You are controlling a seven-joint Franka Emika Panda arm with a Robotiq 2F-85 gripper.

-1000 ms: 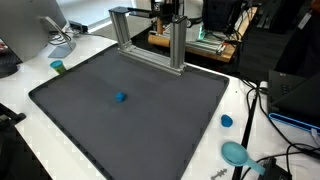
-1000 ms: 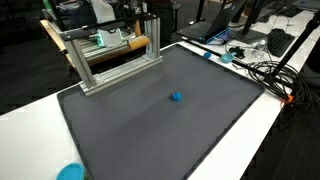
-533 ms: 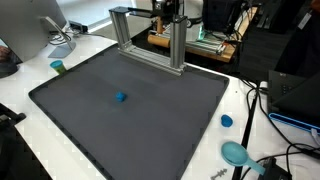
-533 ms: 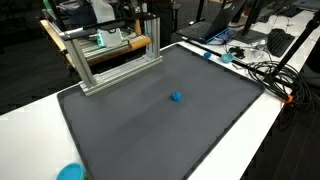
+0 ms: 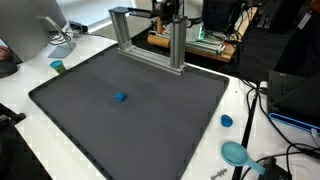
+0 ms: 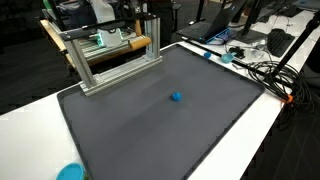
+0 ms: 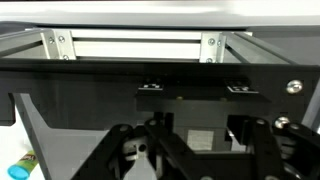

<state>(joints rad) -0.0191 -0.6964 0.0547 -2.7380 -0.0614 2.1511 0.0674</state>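
Observation:
My gripper [image 7: 196, 165] fills the bottom of the wrist view as two dark linkages with a gap between them; the fingertips are in view, standing apart. Nothing shows between them. Straight ahead of it stands the aluminium frame [image 7: 130, 45] with a dark crossbar. In an exterior view the arm [image 5: 170, 12] sits high behind that frame [image 5: 150, 40] at the mat's far edge. A small blue object [image 5: 120, 97] [image 6: 176, 97] lies alone on the dark mat [image 5: 130, 130] [image 6: 170, 135], far from the gripper.
A teal cylinder [image 5: 58, 67] [image 7: 22, 165] stands on the white table beside the mat. A blue cap [image 5: 227, 121] and a teal scoop [image 5: 236, 153] [image 6: 70, 172] lie off the mat. Cables [image 5: 262, 100] [image 6: 262, 70] and equipment crowd one table side.

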